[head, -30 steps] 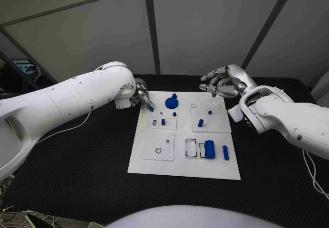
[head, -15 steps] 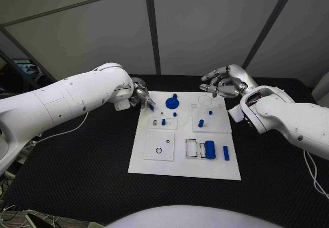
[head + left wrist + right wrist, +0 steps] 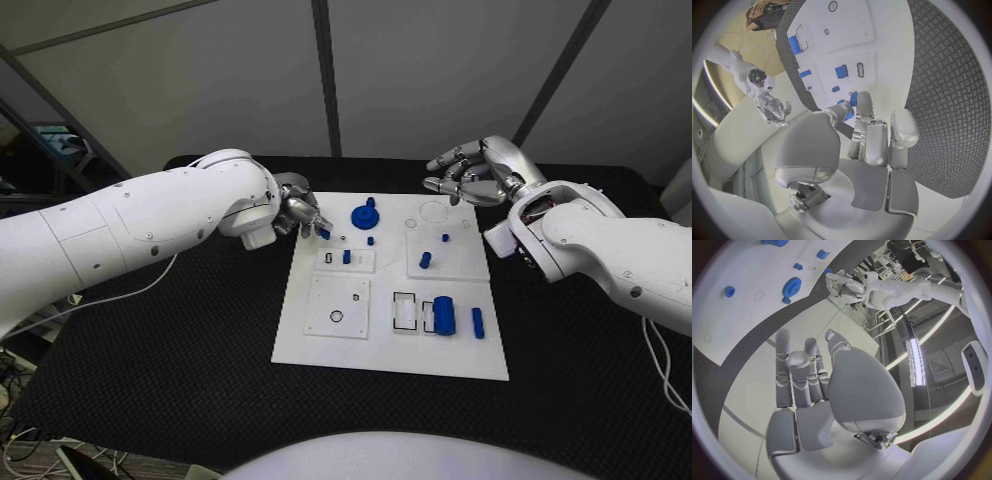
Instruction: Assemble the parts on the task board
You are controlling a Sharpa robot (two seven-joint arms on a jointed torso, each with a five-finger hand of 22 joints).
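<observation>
Small blue peg (image 3: 323, 233) pinched at the fingertips of the left hand (image 3: 299, 212), just over the far left corner of the white task board (image 3: 325, 345); same pinch seen in the left wrist view, blue peg (image 3: 849, 111) between the fingertips. On the board: blue gear (image 3: 364, 215) at the far edge just right of the peg, short blue pegs (image 3: 426, 260) standing mid-board, blue cylinder (image 3: 444, 315) and slim blue bar (image 3: 477, 322) lying near the right edge. Right hand (image 3: 470, 170) poised past the board's far right corner, fingers loosely curled and apart, holding nothing. Black table (image 3: 173, 350) beneath it all.
</observation>
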